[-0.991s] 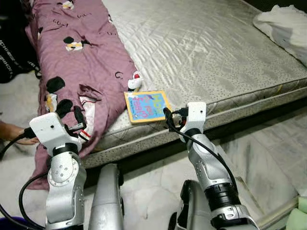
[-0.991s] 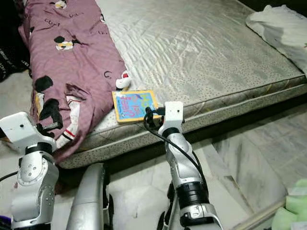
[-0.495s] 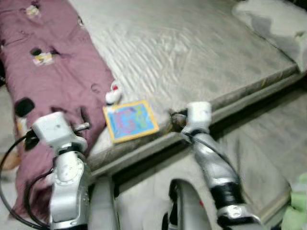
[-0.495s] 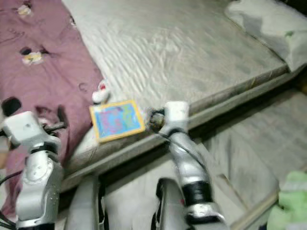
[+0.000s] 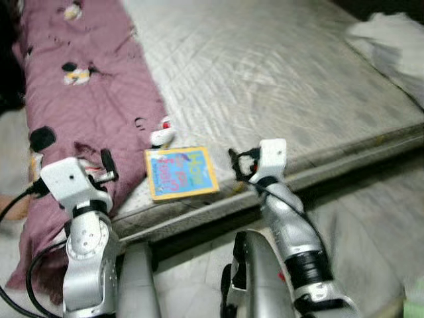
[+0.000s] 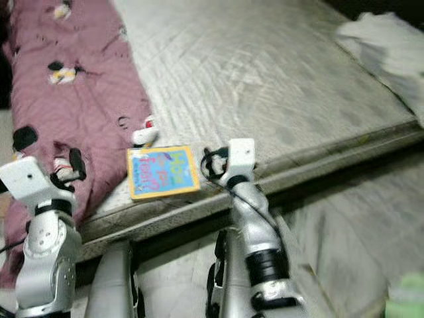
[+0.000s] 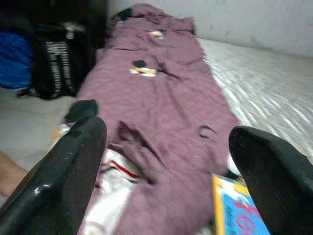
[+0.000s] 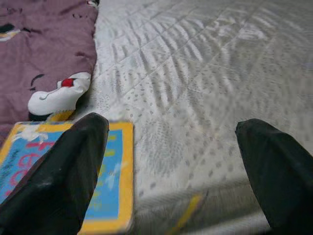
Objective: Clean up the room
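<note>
Book: a yellow-bordered blue book (image 5: 181, 173) is seen lying flat on the bed (image 5: 285, 79), near its front edge, just beside the purple blanket.
Writing: large coloured letters are printed on the cover, and the word "How" can be read.
Blanket: a purple blanket (image 5: 86, 93) with cartoon prints is spread along the bed's left side and hangs over the edge.
Right claw: the right claw (image 5: 240, 163) is held at the bed's edge just right of the book, fingers spread wide, nothing gripped.
Left claw: the left claw (image 5: 106, 165) is held over the blanket's hanging edge, left of the book, fingers wide apart and empty.
Left wrist view: a dark striped bag (image 7: 54, 63) and something blue are shown on the floor beside the bed.
Head views: a white cloth (image 5: 391, 46) is shown at the bed's far right corner.
</note>
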{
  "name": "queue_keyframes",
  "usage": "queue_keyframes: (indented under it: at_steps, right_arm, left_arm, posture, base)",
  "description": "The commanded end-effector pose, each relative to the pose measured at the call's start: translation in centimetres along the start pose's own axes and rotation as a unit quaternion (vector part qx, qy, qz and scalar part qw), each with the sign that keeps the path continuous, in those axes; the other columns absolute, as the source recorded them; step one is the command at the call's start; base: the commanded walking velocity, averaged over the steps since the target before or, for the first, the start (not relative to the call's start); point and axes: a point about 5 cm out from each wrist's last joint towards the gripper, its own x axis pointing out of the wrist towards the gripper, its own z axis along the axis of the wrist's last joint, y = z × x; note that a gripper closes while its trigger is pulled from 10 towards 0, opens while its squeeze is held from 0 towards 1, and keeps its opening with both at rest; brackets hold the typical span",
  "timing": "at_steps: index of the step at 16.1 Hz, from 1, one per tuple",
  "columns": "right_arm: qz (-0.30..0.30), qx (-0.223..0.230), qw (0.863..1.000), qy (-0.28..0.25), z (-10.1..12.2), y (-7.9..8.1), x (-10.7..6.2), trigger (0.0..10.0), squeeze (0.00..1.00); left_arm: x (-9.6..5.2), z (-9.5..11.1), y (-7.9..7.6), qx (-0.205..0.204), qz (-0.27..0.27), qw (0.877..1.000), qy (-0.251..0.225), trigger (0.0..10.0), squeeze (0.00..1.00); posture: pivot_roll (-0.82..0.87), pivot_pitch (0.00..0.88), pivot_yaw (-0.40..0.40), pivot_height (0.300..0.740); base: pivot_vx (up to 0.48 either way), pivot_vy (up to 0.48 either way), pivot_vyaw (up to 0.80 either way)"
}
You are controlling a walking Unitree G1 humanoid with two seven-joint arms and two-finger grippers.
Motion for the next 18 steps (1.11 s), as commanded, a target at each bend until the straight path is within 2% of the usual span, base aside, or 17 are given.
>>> queue_keyframes:
  at_steps: [1,8,11,13,15,16,18]
  right_arm:
    - [-0.005,-0.002,1.0,0.006,-0.3,-0.4,-0.2,10.0,0.0]
    - [-0.006,0.002,1.0,0.007,-0.4,-0.3,-0.3,10.0,0.0]
    - [-0.012,0.006,1.0,-0.001,-0.3,-0.6,-1.2,10.0,0.0]
    - [-0.022,0.006,1.0,0.002,-0.4,-1.2,-1.7,10.0,0.0]
    - [-0.032,-0.023,0.999,0.0,-0.2,-2.8,-1.9,10.0,0.0]
    - [-0.05,-0.041,0.998,0.007,-0.3,-4.7,-2.1,10.0,0.0]
    - [-0.066,-0.058,0.996,0.008,0.0,-6.4,-2.7,10.0,0.0]
  left_arm:
    - [-0.1,-0.2,-0.2,-0.002,0.003,1.0,0.012,10.0,0.0]
    - [0.1,-0.5,-0.5,-0.009,0.003,0.999,0.03,10.0,0.0]
    - [0.1,-0.5,-0.8,-0.022,-0.005,0.999,0.041,10.0,0.0]
    - [0.4,-1.5,-0.8,-0.011,-0.012,0.998,0.067,10.0,0.0]
    - [0.9,-2.1,-0.6,-0.013,-0.012,0.996,0.087,10.0,0.0]
    - [1.4,-2.8,-0.7,-0.016,-0.023,0.994,0.107,10.0,0.0]
    - [2.3,-2.9,-0.7,-0.027,-0.025,0.993,0.109,10.0,0.0]
  posture:
    - [0.11,0.13,-0.055,0.566]
    - [0.1,0.13,-0.044,0.566]
    - [0.08,0.146,-0.024,0.536]
    - [0.07,0.168,-0.017,0.516]
    - [0.06,0.173,-0.016,0.511]
    - [0.06,0.18,-0.018,0.511]
    - [0.03,0.186,-0.019,0.511]
  base:
    - [0.0,0.0,0.0]
    - [0.0,0.0,0.0]
    - [0.0,0.0,0.0]
    - [0.0,0.0,0.0]
    - [0.0,0.0,0.0]
    - [0.0,0.0,0.0]
    - [0.0,0.0,0.0]
